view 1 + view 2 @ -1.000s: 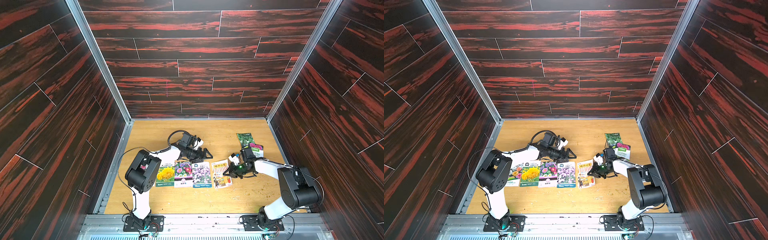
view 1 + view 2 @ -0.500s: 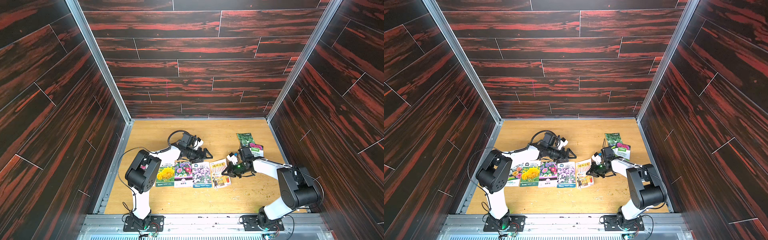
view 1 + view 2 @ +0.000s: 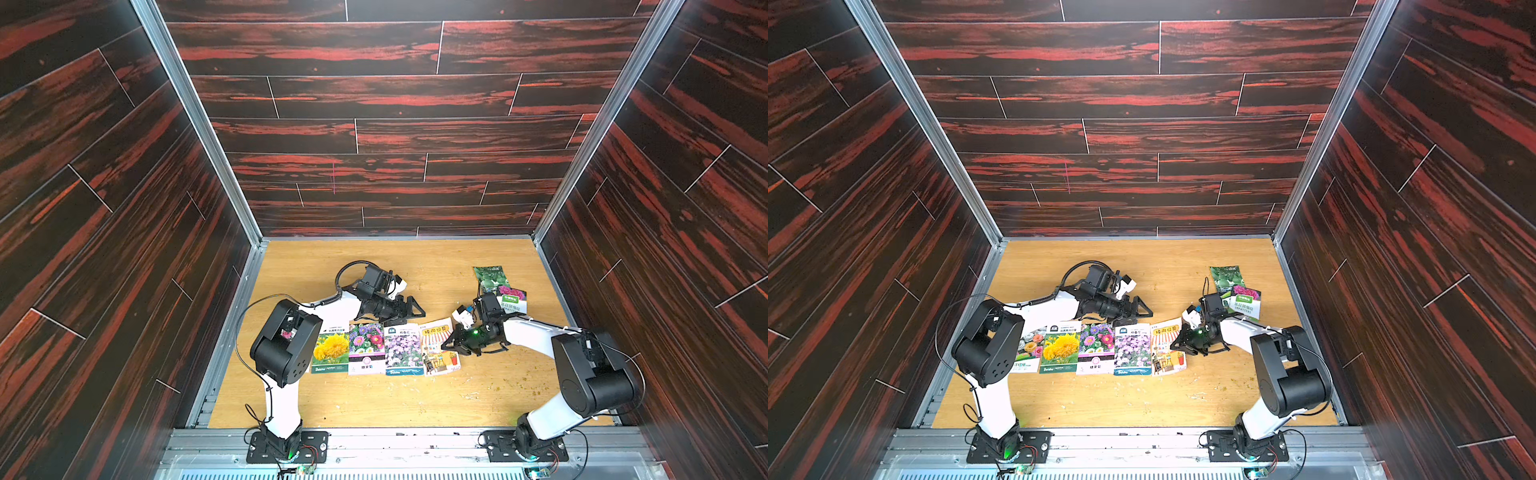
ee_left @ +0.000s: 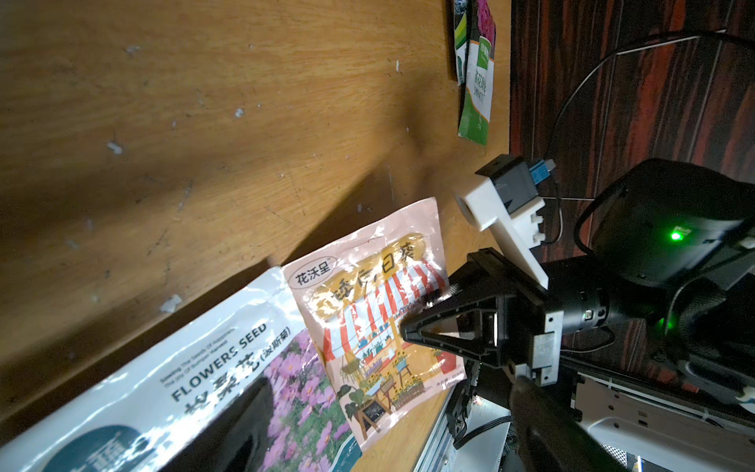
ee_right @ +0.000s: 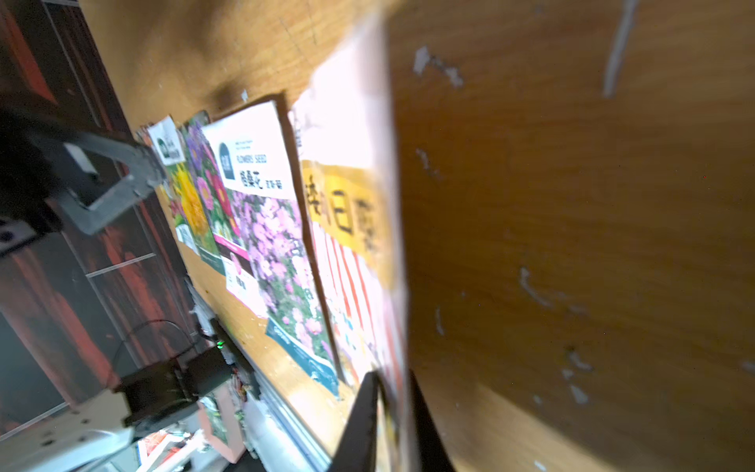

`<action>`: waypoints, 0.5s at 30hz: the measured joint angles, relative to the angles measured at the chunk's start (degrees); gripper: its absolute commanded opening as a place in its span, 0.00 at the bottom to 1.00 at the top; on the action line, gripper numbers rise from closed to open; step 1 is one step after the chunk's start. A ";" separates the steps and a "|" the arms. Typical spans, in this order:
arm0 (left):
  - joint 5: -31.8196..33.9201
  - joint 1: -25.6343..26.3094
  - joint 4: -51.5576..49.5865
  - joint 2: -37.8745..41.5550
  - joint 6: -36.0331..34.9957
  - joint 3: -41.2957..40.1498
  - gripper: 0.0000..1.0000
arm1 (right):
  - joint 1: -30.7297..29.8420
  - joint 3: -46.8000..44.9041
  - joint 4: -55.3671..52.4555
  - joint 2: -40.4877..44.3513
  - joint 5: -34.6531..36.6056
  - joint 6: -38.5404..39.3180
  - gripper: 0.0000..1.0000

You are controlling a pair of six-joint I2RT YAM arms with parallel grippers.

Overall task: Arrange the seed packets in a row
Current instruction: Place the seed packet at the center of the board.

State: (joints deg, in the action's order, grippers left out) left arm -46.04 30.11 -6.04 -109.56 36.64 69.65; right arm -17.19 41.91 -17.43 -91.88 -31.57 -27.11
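Several seed packets lie side by side on the wooden board: a yellow bloom (image 3: 331,348), colourful flowers (image 3: 365,347), purple flowers (image 3: 403,349) and a cartoon shopfront packet (image 3: 438,347). In a top view another flower packet (image 3: 1029,349) shows at the row's left end, partly under my left arm. My right gripper (image 3: 446,345) straddles the shopfront packet's (image 5: 347,212) right edge, its jaws slightly apart. My left gripper (image 3: 409,309) hangs wide open above the purple packet's (image 4: 228,359) top edge, holding nothing. A green melon packet (image 3: 490,278) and a pink-flower packet (image 3: 513,301) overlap at the far right.
Dark wood-pattern walls close in the board (image 3: 374,266) on three sides. A metal rail (image 3: 395,440) carrying both arm bases runs along the front. Small crumbs (image 3: 515,386) are scattered at the front right.
My right gripper has edged slightly left at the shopfront packet, and its jaws have parted a little. The left arm has stayed where it was.
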 measured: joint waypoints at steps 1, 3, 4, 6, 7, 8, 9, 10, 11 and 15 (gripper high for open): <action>0.00 0.00 0.00 0.00 0.02 0.00 0.92 | -0.07 0.00 -0.20 0.07 0.44 -0.15 0.45; 0.04 0.00 0.00 0.00 0.00 0.00 0.92 | -0.15 -0.04 -0.90 0.31 1.20 0.11 0.53; 0.04 0.00 0.00 0.00 0.02 0.00 0.92 | -0.17 -0.04 -1.29 0.50 1.66 0.13 0.56; 0.04 0.00 0.00 0.00 0.02 0.00 0.92 | -0.17 0.02 -2.14 1.09 3.02 0.02 0.62; 0.04 0.00 0.00 0.00 0.02 0.00 0.92 | -0.20 0.20 -2.73 1.49 3.93 -0.02 0.64; 0.04 0.02 0.00 0.00 0.02 0.00 0.92 | -0.22 0.50 -3.34 1.92 5.31 -0.09 0.66; 0.07 0.09 0.00 0.00 0.00 0.00 0.92 | -0.31 0.90 -4.11 2.32 7.13 -0.13 0.68; 0.11 0.15 0.00 0.00 0.00 0.00 0.92 | -0.37 1.31 -4.87 2.71 9.25 -0.20 0.69; 0.17 0.17 0.00 0.00 -0.02 0.00 0.92 | -0.39 1.81 -5.86 3.08 11.63 -0.33 0.70; 0.59 0.26 -0.39 0.00 -0.22 0.00 0.92 | -0.15 3.48 -9.22 4.72 21.81 -0.94 0.71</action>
State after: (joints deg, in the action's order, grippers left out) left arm -45.45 30.37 -6.44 -109.56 36.42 69.65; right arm -17.34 45.39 -26.65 -87.15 -9.76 -28.05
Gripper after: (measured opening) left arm 0.916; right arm 0.711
